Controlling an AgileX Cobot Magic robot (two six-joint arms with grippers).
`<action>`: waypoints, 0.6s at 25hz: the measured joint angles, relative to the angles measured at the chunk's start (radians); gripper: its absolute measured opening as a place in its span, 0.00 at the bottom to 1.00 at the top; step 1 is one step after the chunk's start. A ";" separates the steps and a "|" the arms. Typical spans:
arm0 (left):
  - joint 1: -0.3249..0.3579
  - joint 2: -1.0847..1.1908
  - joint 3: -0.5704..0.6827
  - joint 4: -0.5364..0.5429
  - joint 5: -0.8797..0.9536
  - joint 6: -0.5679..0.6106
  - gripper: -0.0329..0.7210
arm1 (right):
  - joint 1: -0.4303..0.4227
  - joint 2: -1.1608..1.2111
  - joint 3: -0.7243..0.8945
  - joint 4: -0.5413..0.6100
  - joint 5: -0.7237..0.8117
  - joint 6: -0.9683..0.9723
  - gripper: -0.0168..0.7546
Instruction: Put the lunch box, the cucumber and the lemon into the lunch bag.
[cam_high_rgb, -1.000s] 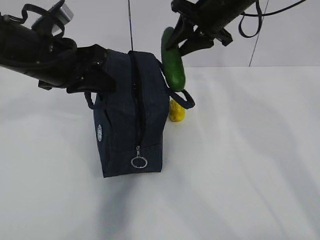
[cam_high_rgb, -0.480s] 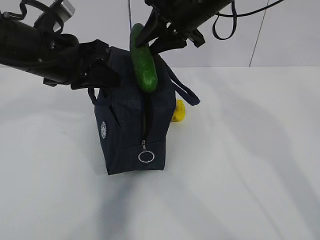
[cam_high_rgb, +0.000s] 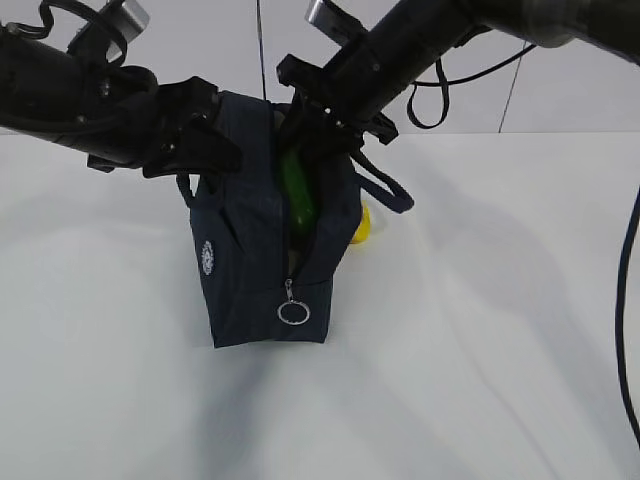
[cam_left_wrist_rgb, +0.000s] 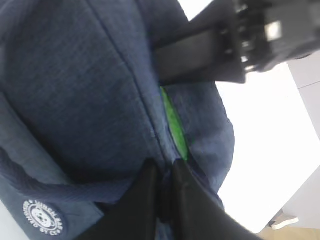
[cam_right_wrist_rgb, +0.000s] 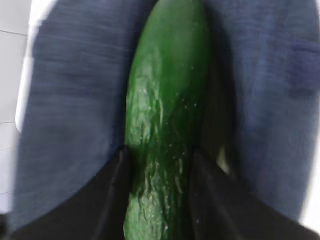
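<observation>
You see bright, even light and soft shadows on the table (cam_high_rgb: 480, 350); both wrist views are blurred close up.

Plain white matte tabletop (cam_high_rgb: 480, 330) fills the whole near and middle part of the exterior view, with soft grey shadows spread across it, darkest near the middle. Behind it at the far side is a pale grey-white wall (cam_high_rgb: 560, 90) with a thin dark vertical seam (cam_high_rgb: 512, 95) on the right. Light is even and diffuse. In the left wrist view, a strip of tan floor (cam_left_wrist_rgb: 300, 234) shows at the bottom right corner.
</observation>
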 joint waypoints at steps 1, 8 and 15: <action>0.000 0.000 0.000 -0.002 0.000 0.000 0.07 | 0.000 0.007 0.000 0.003 0.000 0.000 0.38; 0.000 0.000 0.000 -0.002 -0.001 0.000 0.07 | 0.000 0.008 0.000 0.017 0.000 -0.018 0.40; 0.000 0.000 0.000 0.029 -0.019 0.002 0.07 | 0.000 0.008 0.000 0.075 0.000 -0.054 0.56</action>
